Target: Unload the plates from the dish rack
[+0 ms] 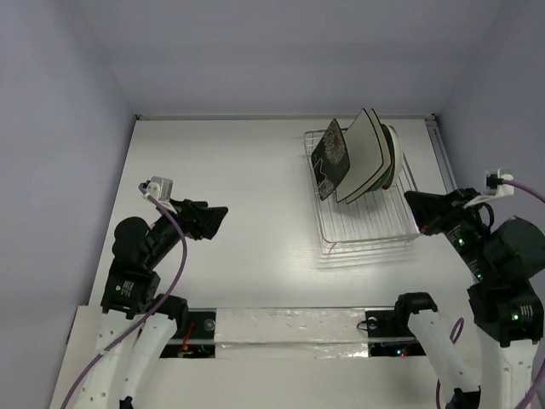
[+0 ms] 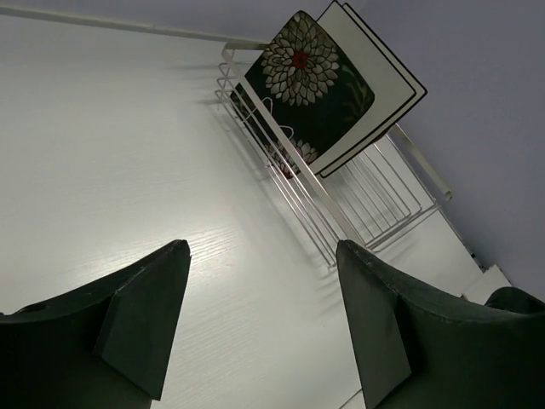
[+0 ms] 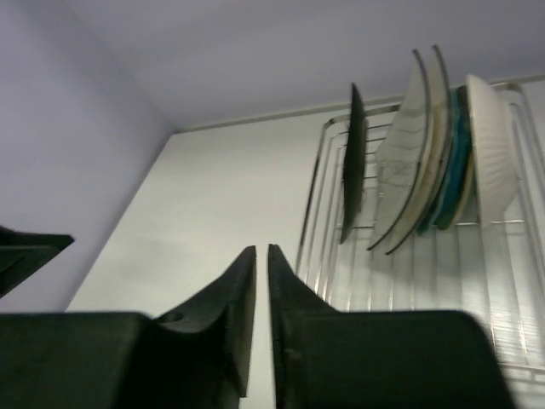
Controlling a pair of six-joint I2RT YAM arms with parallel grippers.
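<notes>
No plate gripped yet, so judged step is the first reach into the rack point(image 1: 366, 213), which sits upper right in the top view. All the plates stand on edge at its far end, leaning: black plate point(image 1: 330, 158) outermost on the left, two white square plates point(image 1: 364, 158) just behind it, then teal plate point(image 3: 457, 162) and the round white plate point(image 3: 491, 141) on the right. Best first pick looks like the black one, since it is outermost with a free rim. Grip the top edge, lift straight up clear of the tines before any sideways move, and avoid tipping the white square plate close beside it. Set it flat on bare counter point(image 1: 238, 162) left of the rack. Right end effector point(image 3: 261, 250) has fingers together with only a thin slit, so it must open before closing on any rim. Its arm is bent at lower right, wrist aimed left at the rack's near right corner, just beside it and not touching. Left end effector point(image 2: 262, 251) has fingers wide apart and holds nothing. Its arm is folded at centre left, wrist pointing right toward the rack, well apart from it over the counter. The rack's near half holds no plates.
</notes>
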